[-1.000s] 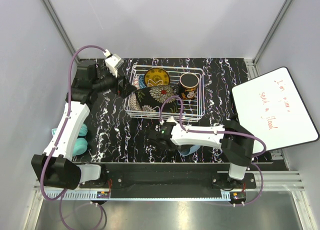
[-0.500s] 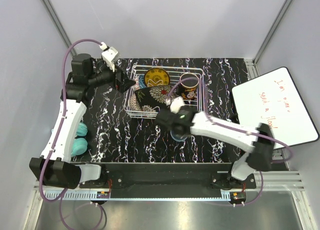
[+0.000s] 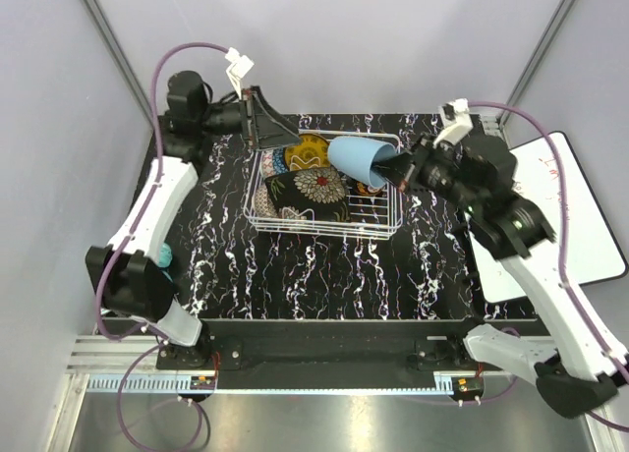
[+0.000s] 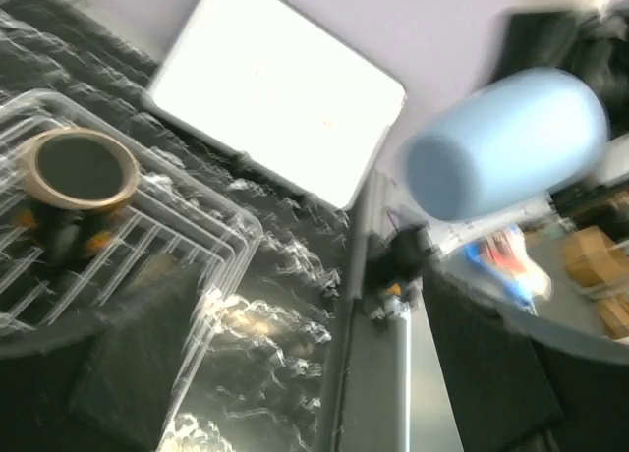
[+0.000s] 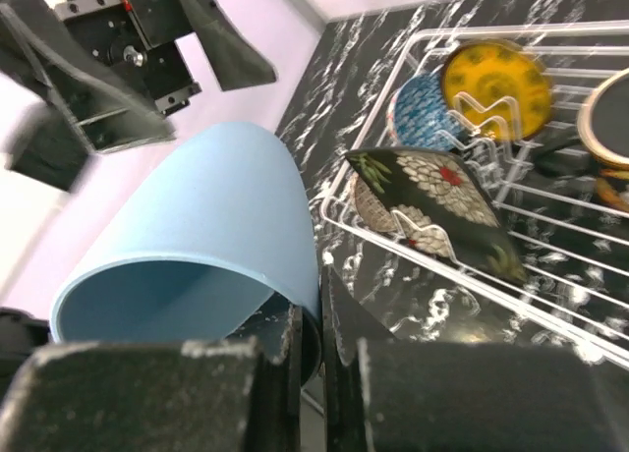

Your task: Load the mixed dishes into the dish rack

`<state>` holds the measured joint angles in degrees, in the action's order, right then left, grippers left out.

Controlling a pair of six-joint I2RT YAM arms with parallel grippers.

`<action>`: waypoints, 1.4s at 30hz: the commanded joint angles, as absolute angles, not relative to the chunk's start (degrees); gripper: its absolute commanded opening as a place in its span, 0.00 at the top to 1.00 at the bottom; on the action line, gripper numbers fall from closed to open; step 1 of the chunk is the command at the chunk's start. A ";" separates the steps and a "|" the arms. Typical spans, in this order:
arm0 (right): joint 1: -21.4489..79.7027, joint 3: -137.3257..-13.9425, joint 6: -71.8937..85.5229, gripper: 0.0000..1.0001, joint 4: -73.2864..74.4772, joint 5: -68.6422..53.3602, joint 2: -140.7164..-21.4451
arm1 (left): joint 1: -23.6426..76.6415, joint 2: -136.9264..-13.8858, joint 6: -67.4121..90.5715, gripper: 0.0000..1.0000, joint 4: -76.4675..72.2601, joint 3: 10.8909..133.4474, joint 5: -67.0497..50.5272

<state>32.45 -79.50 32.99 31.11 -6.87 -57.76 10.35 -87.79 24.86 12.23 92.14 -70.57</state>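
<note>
My right gripper (image 3: 395,169) (image 5: 319,305) is shut on the rim of the light-blue cup (image 3: 356,159) (image 5: 197,226), one finger inside and one outside. It holds the cup on its side in the air above the right part of the white wire dish rack (image 3: 324,232) (image 5: 472,280). The rack holds the black square floral plate (image 3: 310,192) (image 5: 432,187), the yellow plate (image 3: 309,152) (image 5: 494,86), the blue bowl (image 5: 425,113) and the dark mug (image 4: 79,169). My left gripper (image 3: 263,128) hangs open and empty above the rack's back left corner.
A whiteboard (image 3: 545,211) (image 4: 275,108) lies at the table's right edge. A teal item (image 3: 163,256) peeks out behind the left arm. Grey walls close in the back and both sides. The marbled black mat (image 3: 295,275) lies in front of the rack.
My right arm has closed on the cup at the table's front and carried it up and back over the rack. My left arm swung up toward the back, still open.
</note>
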 commanded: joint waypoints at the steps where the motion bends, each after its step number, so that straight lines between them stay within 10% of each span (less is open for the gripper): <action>1: 22.96 -77.00 38.66 1.00 15.94 -31.58 -62.83 | 12.13 -93.74 86.43 0.01 -57.99 90.93 -78.15; 19: 13.45 -72.07 68.46 1.00 -28.46 -56.95 -80.41 | 15.73 -99.93 83.85 0.01 -55.37 96.77 -76.73; 42: 13.71 -74.09 72.06 1.00 -33.57 -59.59 -84.81 | 18.98 -105.82 71.02 0.01 -42.28 103.71 -75.32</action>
